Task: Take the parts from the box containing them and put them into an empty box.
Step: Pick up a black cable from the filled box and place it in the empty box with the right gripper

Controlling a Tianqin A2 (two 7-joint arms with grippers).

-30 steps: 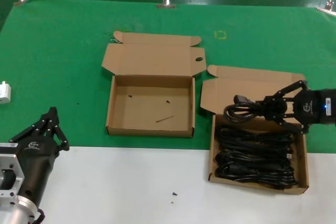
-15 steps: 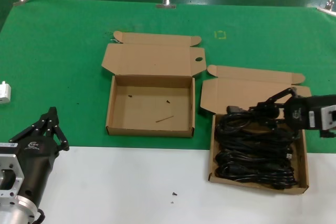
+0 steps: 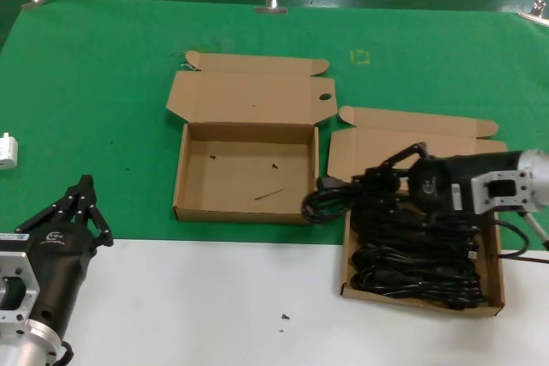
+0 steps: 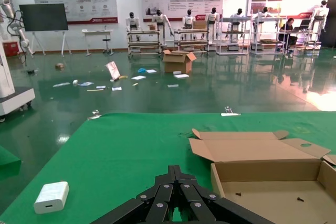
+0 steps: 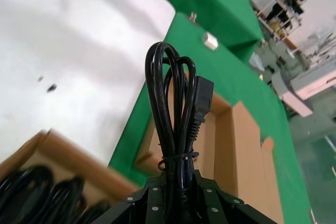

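Over the right side of the table, right gripper clamped shut on one cable bundle, held roughly level above the left wall of the full box. Bundle's looped end and plug stick out left past that wall, over the green mat in the gap between boxes, loop reaching over the empty box's right wall. Right wrist view: fingers closed around bundle near its cable tie, plug end beside the loop. Remaining cables lie stacked in the full box, lid flap open at the far side. Empty box sits left of it, flap open, dark specks and a thin sliver on floor. Left gripper parked near left over the mat's near edge, fingers shut, holding nothing. White adapter at far left edge.
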